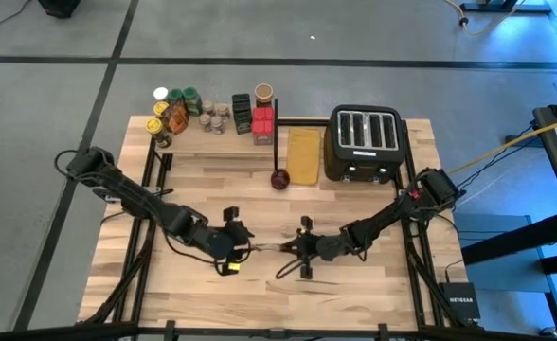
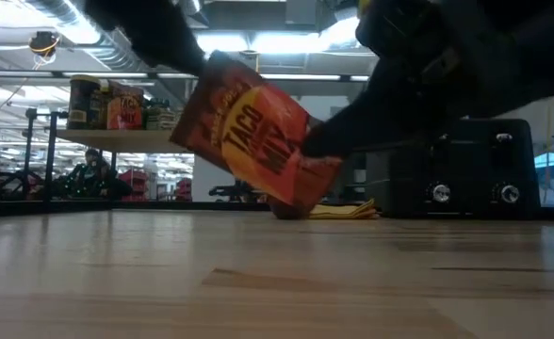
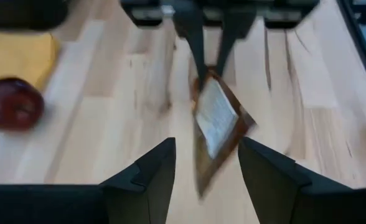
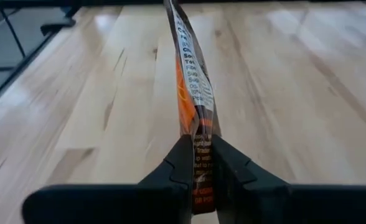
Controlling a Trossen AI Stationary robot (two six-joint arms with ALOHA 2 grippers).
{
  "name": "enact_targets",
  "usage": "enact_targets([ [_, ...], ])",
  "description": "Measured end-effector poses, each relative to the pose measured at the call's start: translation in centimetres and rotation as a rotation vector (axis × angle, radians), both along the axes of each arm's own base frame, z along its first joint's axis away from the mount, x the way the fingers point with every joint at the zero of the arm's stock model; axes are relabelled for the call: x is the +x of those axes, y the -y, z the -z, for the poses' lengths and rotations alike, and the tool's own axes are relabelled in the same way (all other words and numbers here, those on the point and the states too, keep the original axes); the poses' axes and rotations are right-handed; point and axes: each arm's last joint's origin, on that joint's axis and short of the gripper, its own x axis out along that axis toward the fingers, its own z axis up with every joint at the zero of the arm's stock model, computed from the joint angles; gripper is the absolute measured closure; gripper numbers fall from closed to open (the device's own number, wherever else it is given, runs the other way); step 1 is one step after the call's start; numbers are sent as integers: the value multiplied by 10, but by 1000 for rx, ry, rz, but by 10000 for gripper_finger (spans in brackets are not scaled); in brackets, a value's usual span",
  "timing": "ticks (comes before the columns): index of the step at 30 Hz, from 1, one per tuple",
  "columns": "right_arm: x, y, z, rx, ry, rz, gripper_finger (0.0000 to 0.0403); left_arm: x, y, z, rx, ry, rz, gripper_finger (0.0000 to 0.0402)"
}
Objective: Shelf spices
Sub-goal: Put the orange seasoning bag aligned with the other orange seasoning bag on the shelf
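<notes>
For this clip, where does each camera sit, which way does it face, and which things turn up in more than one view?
High: above the table, looking straight down; both arms, shelf, toaster.
Low: at tabletop height, looking level across; dark arms overhead, taco mix packet lifted.
Left wrist: on the left arm, looking past the open left hand at the packet and the right hand beyond it.
Right wrist: on the right arm, along the tabletop; right hand pinching the packet edge-on.
Shared: the packet in the low view and both wrist views.

Grey floor [image 1: 260, 38] crossed by dark seam lines; overhead, bright ceiling lights [image 2: 258, 42] and exposed ducting [image 2: 79, 28] (possibly racks further back).
</notes>
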Motion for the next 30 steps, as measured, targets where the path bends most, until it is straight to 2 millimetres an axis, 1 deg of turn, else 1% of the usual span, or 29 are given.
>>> enact_targets([
  [3,1,0,-2,9,24,5,369,-5,5,3,-12,-27,0,233],
  [7,2,2,-4,16,43,19,369,-8,12,3,-27,-22,10,233],
  [12,5,-1,-12,45,119,-4,369,-9,11,4,-3,-22,-8,233],
  [18,10,-1,-20,51,172,-24,369,-6,12,1,13,13,25,238],
  [20,12,-1,-21,46,178,-32,369,-4,14,-2,17,45,41,252],
  [22,14,-2,-25,37,198,-38,369,-2,14,-4,26,71,58,274],
  [25,16,-3,-29,30,217,-42,364,-2,15,-5,39,78,70,323],
  [28,17,-4,-30,30,217,-43,329,-2,14,-4,43,67,70,380],
  [30,17,-4,-30,30,218,-42,302,-4,13,-8,48,46,67,392],
])
